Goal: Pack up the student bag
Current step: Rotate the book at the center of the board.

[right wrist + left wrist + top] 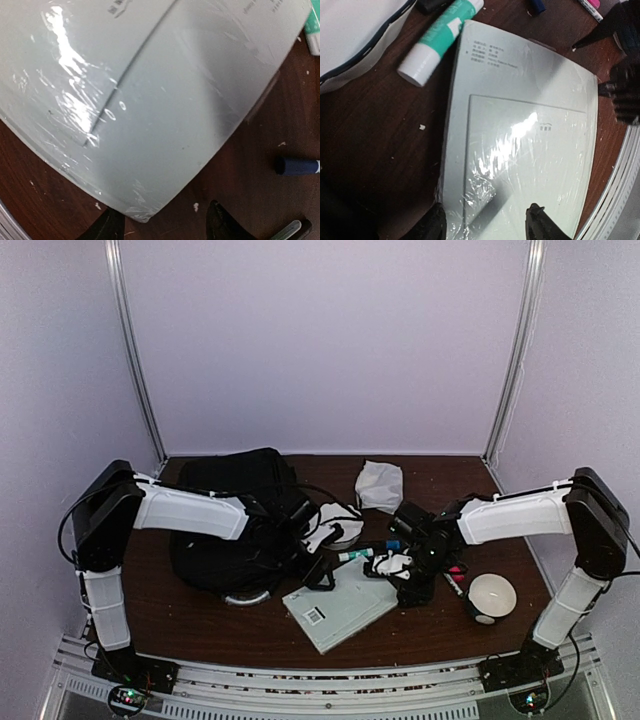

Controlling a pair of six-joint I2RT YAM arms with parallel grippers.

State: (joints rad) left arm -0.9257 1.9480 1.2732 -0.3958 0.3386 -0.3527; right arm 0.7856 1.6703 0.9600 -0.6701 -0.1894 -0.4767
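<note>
Though its barcode [315, 616] shows, the notebook [520, 150] bears unreadable print [487, 52].

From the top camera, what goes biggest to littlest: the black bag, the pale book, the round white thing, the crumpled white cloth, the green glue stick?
1. Black bag.
2. Pale book.
3. Round white thing and crumpled white cloth look about alike, so no ranking.
4. Green glue stick, the littlest.
</note>
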